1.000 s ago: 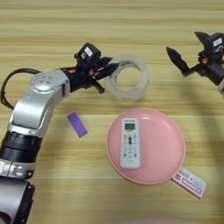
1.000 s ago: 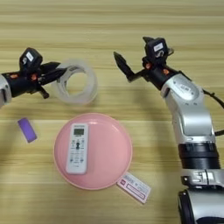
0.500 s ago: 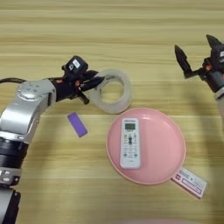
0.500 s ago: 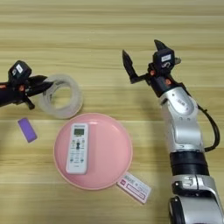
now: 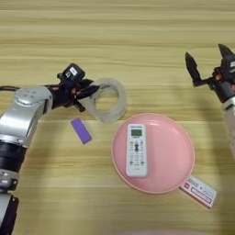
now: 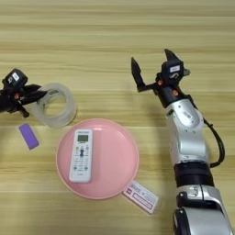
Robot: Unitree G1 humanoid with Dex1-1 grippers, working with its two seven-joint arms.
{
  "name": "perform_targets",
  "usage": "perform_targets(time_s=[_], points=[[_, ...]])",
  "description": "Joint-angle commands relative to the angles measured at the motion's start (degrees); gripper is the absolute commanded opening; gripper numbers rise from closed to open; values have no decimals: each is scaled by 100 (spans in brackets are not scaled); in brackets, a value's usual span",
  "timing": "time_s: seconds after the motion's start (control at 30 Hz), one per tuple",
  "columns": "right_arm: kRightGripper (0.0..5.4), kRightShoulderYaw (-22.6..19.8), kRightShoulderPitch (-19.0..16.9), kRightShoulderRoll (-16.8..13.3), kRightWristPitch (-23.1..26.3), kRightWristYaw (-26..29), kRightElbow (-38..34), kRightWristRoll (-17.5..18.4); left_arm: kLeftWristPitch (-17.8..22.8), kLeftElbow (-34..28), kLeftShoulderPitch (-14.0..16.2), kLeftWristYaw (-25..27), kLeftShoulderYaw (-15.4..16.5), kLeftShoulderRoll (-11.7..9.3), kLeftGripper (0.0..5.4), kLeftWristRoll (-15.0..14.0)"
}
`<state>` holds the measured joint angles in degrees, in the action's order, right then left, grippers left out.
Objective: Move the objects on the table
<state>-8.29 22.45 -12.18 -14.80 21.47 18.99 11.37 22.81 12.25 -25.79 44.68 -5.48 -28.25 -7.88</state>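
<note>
Light wood table [image 5: 119,41] across the whole view, planks running left to right. Pink plate [image 5: 170,156] lying right of centre toward the near edge, white remote [image 5: 136,150] flat on its left half, lengthwise front to back, display end away from the robot. Right arm reaching up from the lower right, right gripper [image 6: 151,69] held above bare table beyond the plate, two black fingers spread wide in a V with nothing between them. Left arm coming in from the left edge, left gripper [image 5: 87,92] at the left rim of the tape roll [image 5: 106,99], fingers closed on that rim, one tip pointing into the hole. Clear roll sitting just beyond the plate's upper left edge, near it but whether touching cannot be told, tilted a little with the ring facing up. Red-and-white card [image 5: 198,191] at the plate's lower right edge, partly tucked against the rim, angled. Purple block [image 5: 81,131] flat on the table, just below the left gripper and left of the plate, apart from both roll and plate, long side slanted.
</note>
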Motion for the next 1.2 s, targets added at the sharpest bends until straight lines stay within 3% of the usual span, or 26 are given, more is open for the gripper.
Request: perform_targets(time_s=[0.03,0.47,0.5,0.83,1.2], points=[[540,7,-28,58,-41,-29,70,21,-92,25,-164,144,-71,-104,96,70],[540,-5,-14,58,-34,8,165,14,-114,54,-162,260,-159,-82,96,175],[540,-8,-11,55,-33,9,169,16,-119,47,-158,268,-170,-81,125,177],[540,-36,-10,37,-23,46,174,49,-113,-19,-139,230,-204,-43,235,188],[540,-70,-7,-4,0,77,147,79,-414,-506,-85,40,170,270,350,-217]])
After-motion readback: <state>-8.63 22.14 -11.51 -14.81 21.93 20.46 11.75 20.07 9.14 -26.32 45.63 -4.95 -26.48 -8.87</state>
